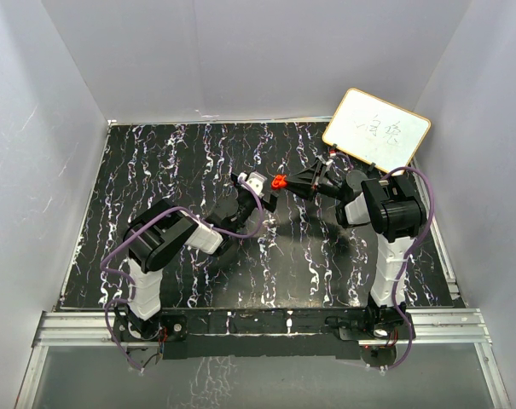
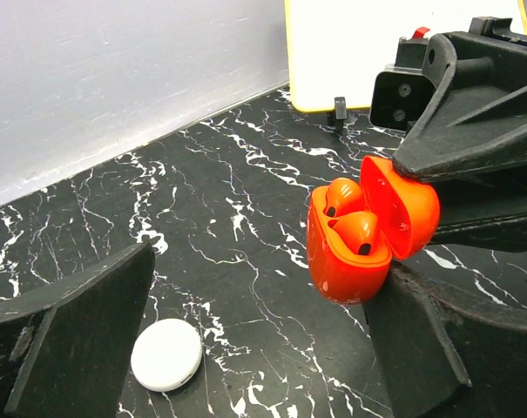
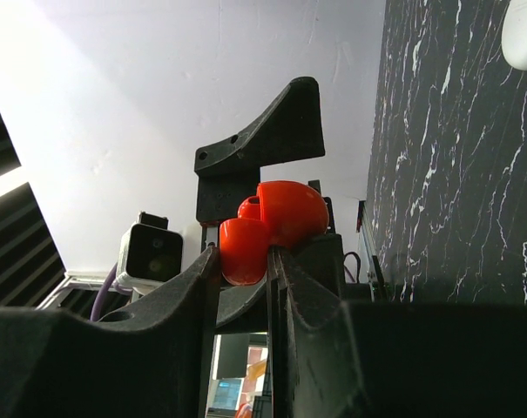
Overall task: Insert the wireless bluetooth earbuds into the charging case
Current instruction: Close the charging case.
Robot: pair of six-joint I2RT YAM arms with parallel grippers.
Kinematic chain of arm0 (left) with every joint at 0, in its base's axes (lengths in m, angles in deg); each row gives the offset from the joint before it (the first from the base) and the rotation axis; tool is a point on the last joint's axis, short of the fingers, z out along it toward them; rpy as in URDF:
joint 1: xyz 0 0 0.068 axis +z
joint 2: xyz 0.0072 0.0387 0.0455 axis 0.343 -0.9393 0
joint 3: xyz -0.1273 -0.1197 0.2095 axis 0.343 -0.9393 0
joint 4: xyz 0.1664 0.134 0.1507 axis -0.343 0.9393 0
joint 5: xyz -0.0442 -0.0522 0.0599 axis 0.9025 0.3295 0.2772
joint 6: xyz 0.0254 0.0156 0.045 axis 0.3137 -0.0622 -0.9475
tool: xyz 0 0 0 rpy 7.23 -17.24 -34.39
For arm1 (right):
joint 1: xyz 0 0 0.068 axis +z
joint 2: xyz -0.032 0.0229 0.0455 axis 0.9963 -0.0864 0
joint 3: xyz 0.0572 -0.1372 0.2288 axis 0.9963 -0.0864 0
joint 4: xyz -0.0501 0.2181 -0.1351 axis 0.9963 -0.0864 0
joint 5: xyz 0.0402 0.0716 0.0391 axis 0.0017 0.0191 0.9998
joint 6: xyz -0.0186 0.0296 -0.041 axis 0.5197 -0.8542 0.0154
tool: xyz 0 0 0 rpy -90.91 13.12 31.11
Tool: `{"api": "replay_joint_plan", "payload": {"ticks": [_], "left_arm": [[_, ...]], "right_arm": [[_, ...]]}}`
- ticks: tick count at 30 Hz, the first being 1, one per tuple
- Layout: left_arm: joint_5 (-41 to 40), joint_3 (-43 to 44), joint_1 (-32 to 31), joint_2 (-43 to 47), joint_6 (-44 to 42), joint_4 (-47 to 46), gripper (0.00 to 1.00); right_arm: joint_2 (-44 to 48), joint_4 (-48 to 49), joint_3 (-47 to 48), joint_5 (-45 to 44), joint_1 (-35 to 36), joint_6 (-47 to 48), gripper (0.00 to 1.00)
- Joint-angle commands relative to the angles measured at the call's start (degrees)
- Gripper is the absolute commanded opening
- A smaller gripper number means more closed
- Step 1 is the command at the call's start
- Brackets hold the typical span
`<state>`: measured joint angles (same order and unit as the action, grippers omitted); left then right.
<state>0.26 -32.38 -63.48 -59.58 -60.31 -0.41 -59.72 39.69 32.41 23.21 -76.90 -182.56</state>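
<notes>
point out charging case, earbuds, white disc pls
charging case (image 2: 337, 266): left wrist view, front wall of the lower shell.
earbuds (image 2: 361, 232): left wrist view, top of the nearer bud sitting in the open case.
white disc (image 2: 165, 354): left wrist view, middle of its top face.

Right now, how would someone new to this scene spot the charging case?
Find the whiteboard leaning at the table's far right corner; near it, the right arm's fingers pinch the case. It is glossy orange-red, its lid open on two buds, unlike the white puck lying flat on the table.
</notes>
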Motion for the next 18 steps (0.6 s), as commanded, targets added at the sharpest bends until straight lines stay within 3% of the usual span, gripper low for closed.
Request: {"api": "replay_joint_plan", "payload": {"ticks": [1, 18], "left_arm": [[-2.5, -0.3, 0.5, 1.3, -1.4, -4.0, 0.99], [-3.1, -1.5, 0.9, 1.2, -2.7, -5.8, 0.99]], "right_arm": [[0.7, 19.5, -0.6, 0.9, 0.2, 0.9, 0.00], [1.1, 19.5, -1.0, 1.0, 0.1, 1.1, 0.00]]}}
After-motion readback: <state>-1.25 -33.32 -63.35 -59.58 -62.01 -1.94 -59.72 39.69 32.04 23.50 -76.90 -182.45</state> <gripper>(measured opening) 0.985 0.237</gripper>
